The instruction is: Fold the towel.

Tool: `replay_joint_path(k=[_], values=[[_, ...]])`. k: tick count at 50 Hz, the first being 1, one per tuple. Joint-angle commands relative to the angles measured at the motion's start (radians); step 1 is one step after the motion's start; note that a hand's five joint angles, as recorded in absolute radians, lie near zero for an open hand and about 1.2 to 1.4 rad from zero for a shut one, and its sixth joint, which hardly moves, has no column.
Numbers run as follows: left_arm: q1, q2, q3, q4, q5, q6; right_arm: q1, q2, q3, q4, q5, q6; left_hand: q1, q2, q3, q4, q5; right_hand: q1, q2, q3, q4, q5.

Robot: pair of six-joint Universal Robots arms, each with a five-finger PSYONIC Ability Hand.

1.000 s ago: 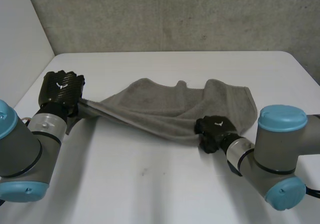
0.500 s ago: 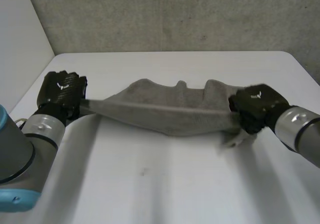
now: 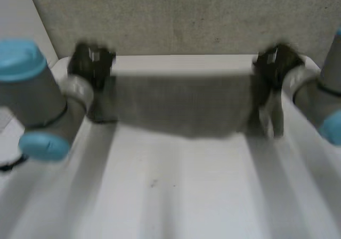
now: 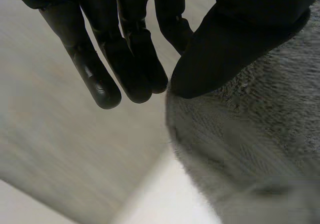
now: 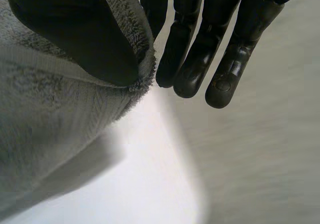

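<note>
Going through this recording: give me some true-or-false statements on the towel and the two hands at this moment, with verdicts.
1. The towel is stretched between the left hand and the right hand. True.
2. The left hand is open and off the towel. False: its thumb pinches the towel's edge against its fingers.
3. The right hand pinches the towel with its thumb. True.
4. The towel lies folded flat on the table. False: it is held spread out between the hands, not folded.
</note>
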Motion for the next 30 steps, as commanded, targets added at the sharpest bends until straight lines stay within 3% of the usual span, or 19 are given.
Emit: replay_joint_path(k=[1,3,7,9,12,13,21,23,30], values=[[-0.004,-0.021,0.391,0.273,-0.012,-0.008,0.008,-0.08,-0.135,-0.547,0.005,0.016,0.194,0.177,0.179,0.178,0.189,0.434,0.209,0.208,0.203,0.235],[-0.004,-0.014,0.452,0.377,-0.02,-0.034,0.008,-0.102,-0.12,-0.634,-0.006,0.022,0.194,0.177,0.179,0.178,0.189,0.434,0.209,0.208,0.203,0.235],[-0.007,-0.008,0.443,0.378,-0.017,-0.069,0.008,-0.121,-0.075,-0.663,-0.064,0.042,0.194,0.177,0.179,0.178,0.189,0.434,0.209,0.208,0.203,0.235],[-0.007,-0.006,0.406,0.335,-0.015,-0.082,0.008,-0.119,-0.013,-0.541,-0.136,0.062,0.194,0.177,0.179,0.178,0.189,0.434,0.209,0.208,0.203,0.235],[0.0,0.003,0.297,0.266,-0.012,-0.086,-0.003,-0.117,0.008,-0.462,-0.158,0.065,0.194,0.177,0.179,0.178,0.189,0.434,0.209,0.208,0.203,0.235],[0.003,0.005,0.235,0.244,-0.012,-0.088,-0.007,-0.107,0.033,-0.367,-0.186,0.065,0.194,0.177,0.179,0.178,0.189,0.434,0.209,0.208,0.203,0.235],[0.036,-0.001,-0.145,0.235,-0.005,-0.103,-0.009,-0.007,0.168,-0.127,-0.326,0.049,0.194,0.177,0.179,0.178,0.189,0.434,0.209,0.208,0.203,0.235],[0.04,-0.015,-0.271,0.253,0.006,-0.102,-0.009,0.043,0.199,-0.096,-0.328,0.048,0.194,0.177,0.179,0.178,0.189,0.434,0.209,0.208,0.203,0.235],[0.034,-0.02,-0.419,0.275,0.015,-0.098,-0.05,0.148,0.239,0.032,-0.316,-0.017,0.194,0.177,0.179,0.178,0.189,0.434,0.209,0.208,0.203,0.235]])
